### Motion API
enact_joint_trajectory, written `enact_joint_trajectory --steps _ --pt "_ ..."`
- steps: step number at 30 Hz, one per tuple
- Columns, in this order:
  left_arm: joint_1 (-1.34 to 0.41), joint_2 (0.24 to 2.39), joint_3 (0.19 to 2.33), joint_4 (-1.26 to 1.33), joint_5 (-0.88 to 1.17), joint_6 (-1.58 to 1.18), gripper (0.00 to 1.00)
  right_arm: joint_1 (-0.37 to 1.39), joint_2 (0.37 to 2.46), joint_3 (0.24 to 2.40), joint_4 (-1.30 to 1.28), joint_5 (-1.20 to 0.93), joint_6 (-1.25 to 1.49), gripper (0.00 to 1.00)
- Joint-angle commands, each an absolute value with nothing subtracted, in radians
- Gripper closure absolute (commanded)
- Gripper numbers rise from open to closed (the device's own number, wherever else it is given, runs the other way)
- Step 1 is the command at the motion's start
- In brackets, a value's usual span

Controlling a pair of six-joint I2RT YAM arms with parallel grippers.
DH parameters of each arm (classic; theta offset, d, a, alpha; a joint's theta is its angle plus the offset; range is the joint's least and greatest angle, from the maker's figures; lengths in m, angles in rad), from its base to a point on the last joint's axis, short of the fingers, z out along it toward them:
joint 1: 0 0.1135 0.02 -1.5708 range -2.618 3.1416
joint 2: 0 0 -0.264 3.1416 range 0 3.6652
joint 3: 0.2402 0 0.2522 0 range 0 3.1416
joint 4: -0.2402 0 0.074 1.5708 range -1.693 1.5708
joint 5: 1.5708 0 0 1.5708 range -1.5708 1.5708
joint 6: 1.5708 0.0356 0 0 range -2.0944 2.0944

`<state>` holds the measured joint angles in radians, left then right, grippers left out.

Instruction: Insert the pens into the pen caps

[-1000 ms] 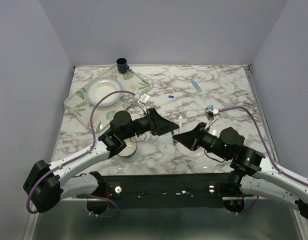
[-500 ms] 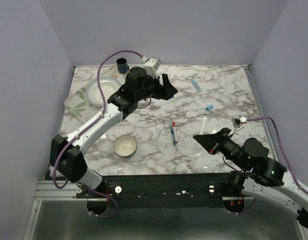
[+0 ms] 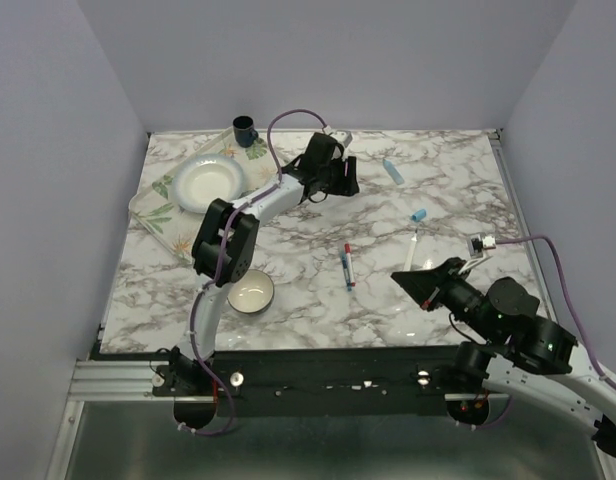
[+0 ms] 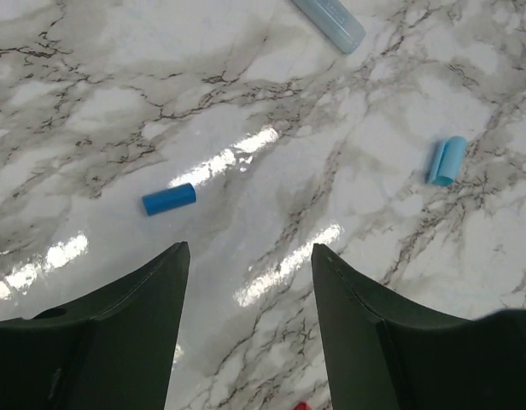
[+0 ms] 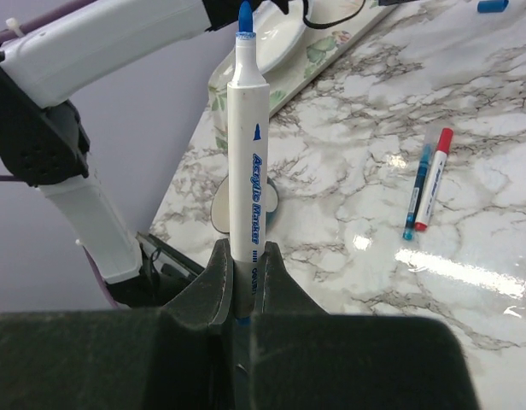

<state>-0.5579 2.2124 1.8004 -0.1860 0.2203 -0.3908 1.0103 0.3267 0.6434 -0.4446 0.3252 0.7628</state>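
Observation:
My right gripper (image 3: 408, 276) (image 5: 244, 252) is shut on a white pen (image 5: 248, 154) with a blue tip, held off the table; the pen also shows in the top view (image 3: 412, 248). A white pen with a red end (image 3: 347, 258) (image 5: 434, 175) lies mid-table beside a slim blue pen (image 3: 343, 270) (image 5: 412, 192). My left gripper (image 3: 338, 185) (image 4: 250, 252) is open and empty, hovering just short of the dark blue cap (image 4: 169, 198). The light blue cap (image 3: 420, 214) (image 4: 447, 160) and the thick light blue pen (image 3: 392, 170) (image 4: 330, 13) lie further right. No red cap is seen apart.
A small bowl (image 3: 250, 291) stands near the front left. A floral tray (image 3: 153, 205) with a white plate (image 3: 203, 185) sits at the far left, and a dark cup (image 3: 244, 128) stands at its back corner. The walls close in the table on three sides.
My left arm has swung from the table's middle out to the far side, above the dark blue cap. My right gripper has drawn back to the right with the white pen in it.

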Motion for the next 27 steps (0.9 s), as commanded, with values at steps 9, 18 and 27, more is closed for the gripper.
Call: enact_joint_trajectory --steps 9,18,27 --pt "-0.523 2.525 2.198 -0.291 0.199 -0.342 0.34 1.005 0.344 0.706 -0.472 0.364 0.699 0.99" --pt "-0.523 2.519 2.132 -0.299 0.267 -0.339 0.35 1.006 0.313 0.706 -0.489 0.373 0.695 0.99" --pt "-0.523 2.459 2.025 -0.310 0.311 -0.314 0.39 1.005 0.268 0.690 -0.498 0.357 0.718 0.99"
